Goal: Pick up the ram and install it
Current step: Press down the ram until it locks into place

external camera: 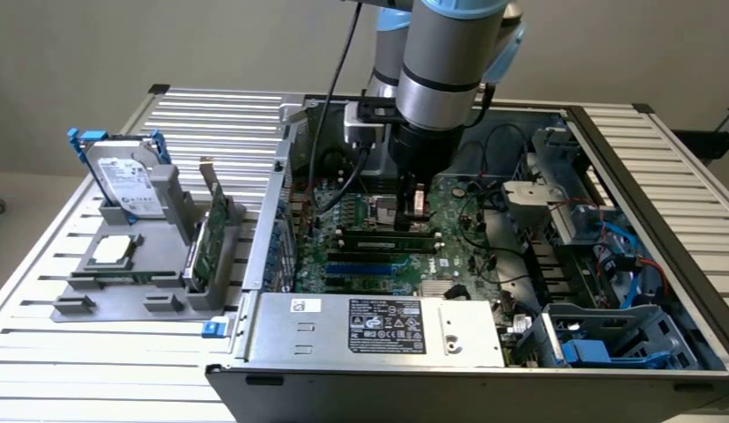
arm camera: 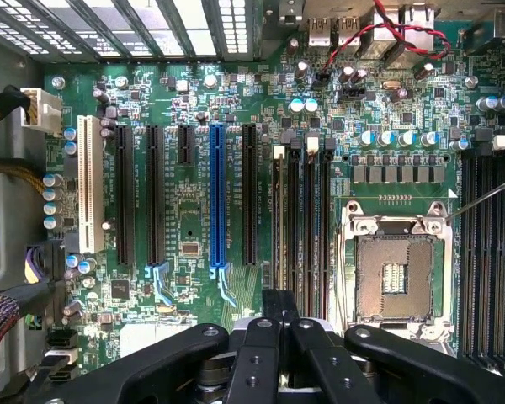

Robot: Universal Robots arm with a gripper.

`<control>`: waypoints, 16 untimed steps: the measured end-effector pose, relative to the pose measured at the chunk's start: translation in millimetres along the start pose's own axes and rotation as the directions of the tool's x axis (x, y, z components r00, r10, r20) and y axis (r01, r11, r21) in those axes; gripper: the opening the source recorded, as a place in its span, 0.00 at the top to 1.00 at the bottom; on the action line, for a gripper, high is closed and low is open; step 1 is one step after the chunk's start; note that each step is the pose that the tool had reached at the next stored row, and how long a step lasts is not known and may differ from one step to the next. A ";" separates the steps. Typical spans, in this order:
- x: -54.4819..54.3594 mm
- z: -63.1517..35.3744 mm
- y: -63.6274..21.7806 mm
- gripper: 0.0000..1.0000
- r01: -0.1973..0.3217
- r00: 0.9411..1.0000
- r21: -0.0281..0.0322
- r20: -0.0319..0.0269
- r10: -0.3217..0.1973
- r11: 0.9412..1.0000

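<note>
The ram [arm camera: 278, 220] is a thin green stick standing edge-on in the memory slot closest to the black and blue expansion slots [arm camera: 218, 194]. In the exterior view it lies across the motherboard [external camera: 458, 256] as a dark green strip [external camera: 385, 233]. My gripper [arm camera: 278, 305] is shut, its fingertips pressed together directly over one end of the stick. From outside, the gripper [external camera: 416, 204] points straight down into the open computer case, just above the memory slots. Whether the fingertips touch the stick I cannot tell.
The empty CPU socket [arm camera: 396, 278] lies beside the memory slots. Cables and drive cages [external camera: 599, 247] crowd the case at the exterior view's right. The power supply [external camera: 376, 322] sits at the front. A grey holder [external camera: 129, 264] outside the case carries a hard drive [external camera: 123, 176] and a green expansion card [external camera: 212, 231].
</note>
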State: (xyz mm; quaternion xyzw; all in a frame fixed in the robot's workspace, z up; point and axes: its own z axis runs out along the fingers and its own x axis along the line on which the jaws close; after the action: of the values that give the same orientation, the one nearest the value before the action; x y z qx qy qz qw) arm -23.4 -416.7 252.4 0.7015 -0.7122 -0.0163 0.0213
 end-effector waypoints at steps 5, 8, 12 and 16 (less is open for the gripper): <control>0.5 0.1 -0.1 0.89 -0.060 0.998 -0.001 0.003 0.060 0.998; 0.5 0.3 -0.2 0.89 -0.107 0.994 -0.001 0.006 0.107 0.994; 0.5 0.6 -0.2 0.89 -0.174 0.985 -0.002 0.010 0.174 0.985; 0.5 1.3 -0.3 0.89 -0.246 0.969 -0.004 0.013 0.246 0.969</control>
State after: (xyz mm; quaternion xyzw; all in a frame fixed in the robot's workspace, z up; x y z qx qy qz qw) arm -23.2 -417.2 251.1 0.6077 -0.7937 -0.0191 0.0190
